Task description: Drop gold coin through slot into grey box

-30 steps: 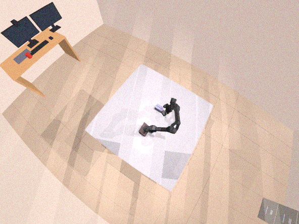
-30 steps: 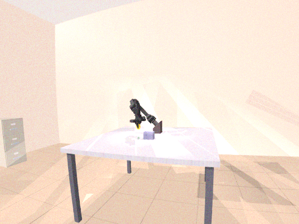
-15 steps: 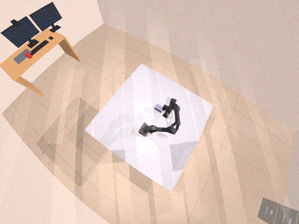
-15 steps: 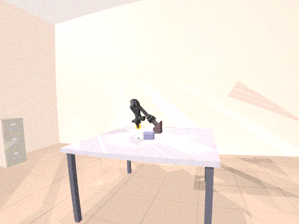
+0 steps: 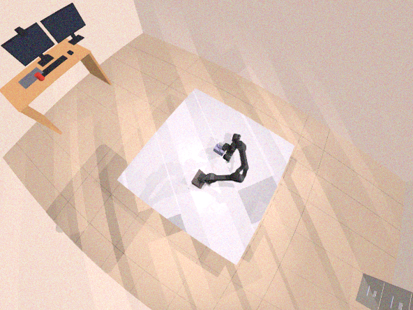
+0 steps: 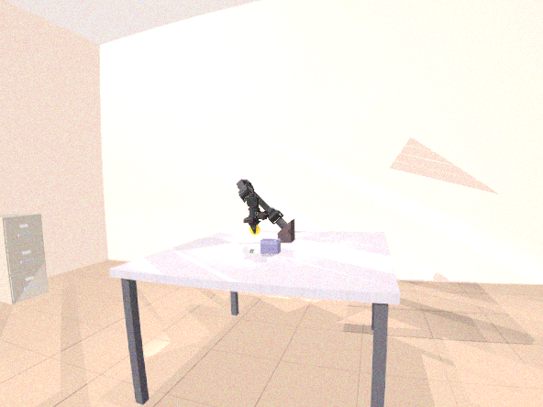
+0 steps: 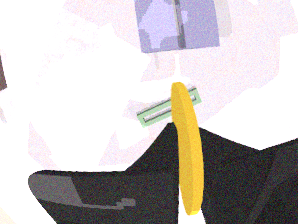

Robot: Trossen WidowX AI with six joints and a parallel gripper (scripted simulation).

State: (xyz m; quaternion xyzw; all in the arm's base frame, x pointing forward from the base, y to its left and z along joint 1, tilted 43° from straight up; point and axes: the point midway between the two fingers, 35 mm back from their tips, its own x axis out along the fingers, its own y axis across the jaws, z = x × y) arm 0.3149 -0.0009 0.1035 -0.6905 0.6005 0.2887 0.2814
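My gripper (image 6: 254,230) (image 7: 176,128) is shut on the gold coin (image 6: 258,229) (image 7: 192,170). The coin stands edge-on between the dark fingers and hangs well above the table. The small green holder (image 6: 251,251) (image 7: 198,96) lies below it, with its groove empty where it shows; the coin hides part of it in the wrist view. The closed box (image 5: 219,149) (image 6: 270,247) (image 7: 156,31) looks bluish grey and stands beside the holder. Its dark slot runs nearly upright in the wrist view, roughly in line with the coin, which is not over the box.
The white table (image 5: 216,234) (image 6: 321,275) carries the arm's base (image 5: 199,179) (image 6: 286,232). A wooden desk (image 5: 74,52) with two monitors stands away from the table, and a grey drawer cabinet (image 5: 370,290) (image 6: 23,257) stands on the floor.
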